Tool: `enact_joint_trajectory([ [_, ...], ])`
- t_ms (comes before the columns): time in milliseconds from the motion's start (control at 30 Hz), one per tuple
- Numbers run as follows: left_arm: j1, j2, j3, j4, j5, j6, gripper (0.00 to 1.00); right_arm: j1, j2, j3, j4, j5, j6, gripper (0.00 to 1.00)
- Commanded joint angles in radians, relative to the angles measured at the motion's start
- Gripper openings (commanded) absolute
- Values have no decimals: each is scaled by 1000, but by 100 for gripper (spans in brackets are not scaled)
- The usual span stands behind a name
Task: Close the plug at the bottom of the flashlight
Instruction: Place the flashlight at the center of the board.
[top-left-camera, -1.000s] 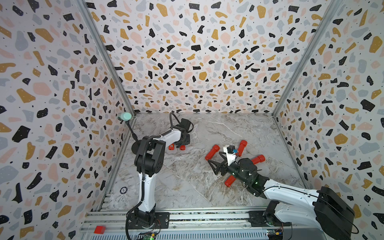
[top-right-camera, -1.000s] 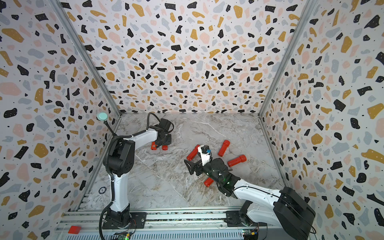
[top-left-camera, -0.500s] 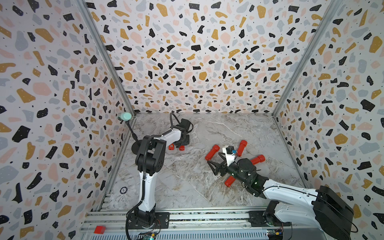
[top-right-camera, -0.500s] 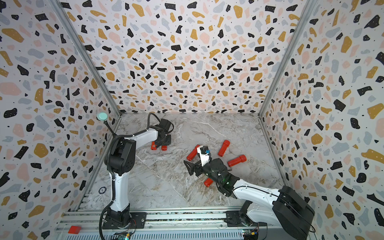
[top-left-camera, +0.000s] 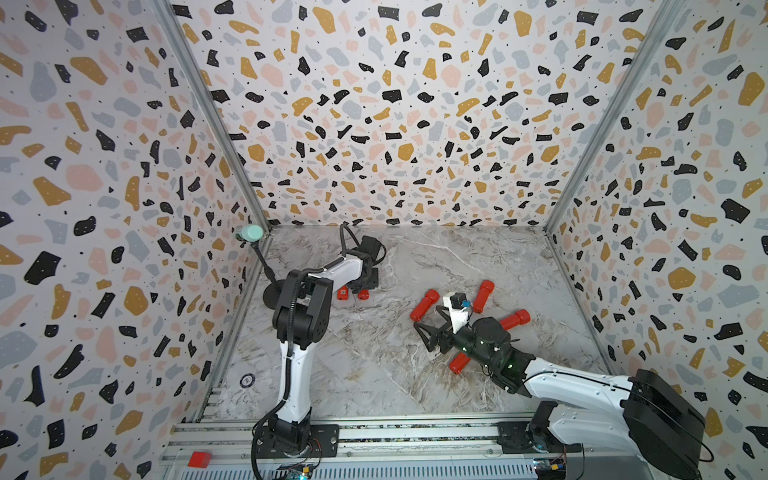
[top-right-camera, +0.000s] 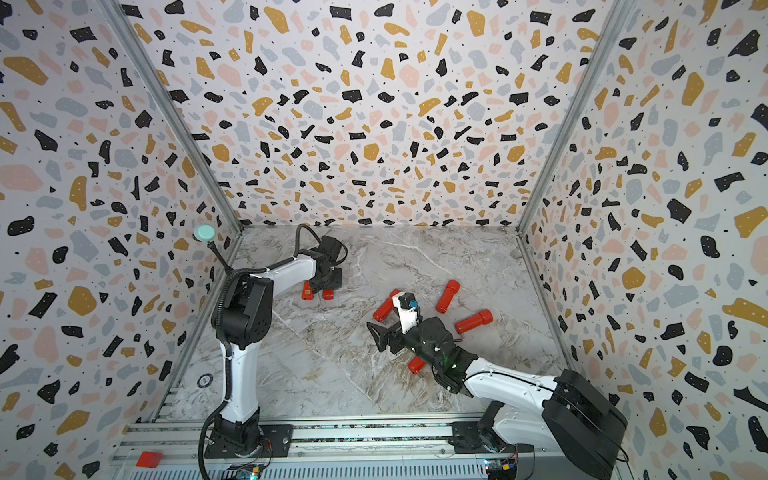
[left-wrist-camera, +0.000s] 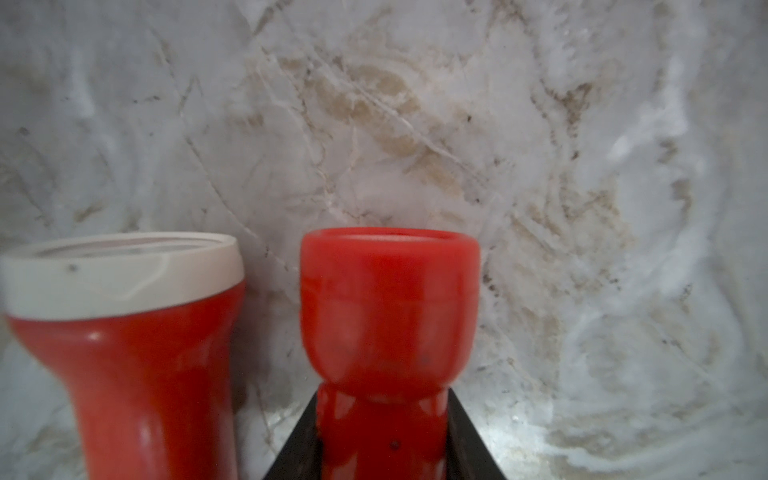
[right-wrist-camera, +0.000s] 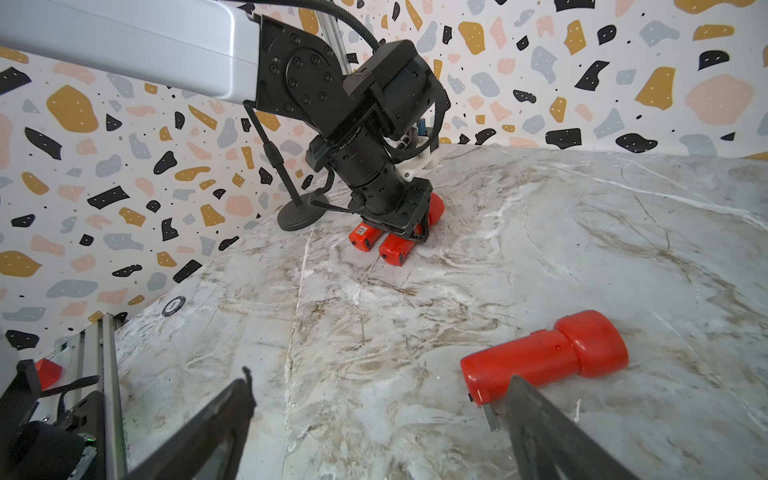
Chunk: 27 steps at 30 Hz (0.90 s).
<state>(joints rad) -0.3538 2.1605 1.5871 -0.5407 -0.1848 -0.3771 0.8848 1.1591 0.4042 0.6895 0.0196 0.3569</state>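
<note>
Both top views are hanging high over the front rail (top-left-camera: 395, 432), looking down and inward on the whole counter (top-left-camera: 374, 374). The left wrist camera is sitting very close, staring along the left tool (left-wrist-camera: 382, 415) at the gripped flashlight (left-wrist-camera: 388, 311) and its neighbour (left-wrist-camera: 124, 353). The right wrist camera is looking low across the counter, facing the left arm (right-wrist-camera: 124, 45) and sharing that pair.

I see flashlight (left-wrist-camera: 388, 316) plain red, glossy. Neighbour (left-wrist-camera: 124, 374) red too, white rim. Table (top-left-camera: 374, 374) grey-white marble, tan-brown veins. Walls (top-left-camera: 374, 104) white terrazzo print: black, ochre, pink, blue-grey flecks. Arms (top-left-camera: 297, 365) white, black joints. Stand (top-left-camera: 270, 295) black, mint cap. Block (top-left-camera: 199, 459) red.
</note>
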Motion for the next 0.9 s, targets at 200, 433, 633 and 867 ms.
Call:
enact_joint_trajectory([
  [200, 9, 50, 22, -29, -13, 20, 1, 8, 3, 23, 12, 14, -10, 96],
  [433, 9, 53, 19, -32, -17, 20, 7, 9, 5, 24, 9, 17, -11, 96],
  [633, 9, 55, 20, -37, -21, 20, 22, 11, 4, 24, 8, 20, -11, 96],
  [867, 10, 57, 25, -45, -33, 19, 29, 11, 3, 24, 7, 22, -11, 97],
])
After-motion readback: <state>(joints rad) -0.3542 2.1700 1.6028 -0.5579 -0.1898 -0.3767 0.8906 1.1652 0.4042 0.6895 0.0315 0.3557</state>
